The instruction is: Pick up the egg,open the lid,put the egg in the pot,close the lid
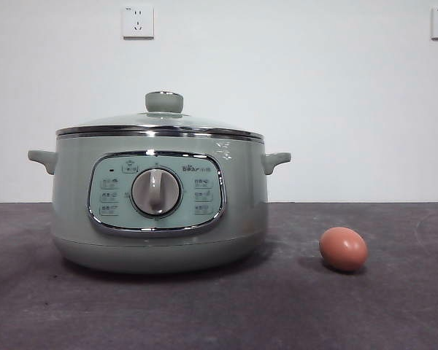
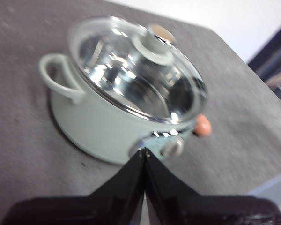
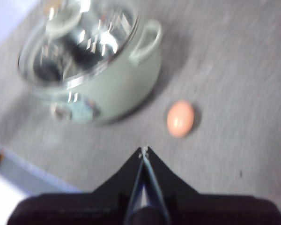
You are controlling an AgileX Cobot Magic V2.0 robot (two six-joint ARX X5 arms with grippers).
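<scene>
The sage-green pot (image 1: 159,208) stands left of centre on the dark table, with the glass lid (image 1: 160,122) closed on it and its pale-green knob (image 1: 164,101) on top. The reddish-brown egg (image 1: 343,249) lies on the table to the pot's right. In the left wrist view, my left gripper (image 2: 144,151) is shut and empty, above the table short of the pot (image 2: 98,122) and lid (image 2: 136,70); the egg (image 2: 203,125) peeks out beside the pot. In the right wrist view, my right gripper (image 3: 144,150) is shut and empty, above the table short of the egg (image 3: 180,118) and pot (image 3: 107,89).
A white wall with two power sockets (image 1: 138,21) stands behind the table. The table's edge (image 3: 33,176) shows in the right wrist view. Neither arm shows in the front view.
</scene>
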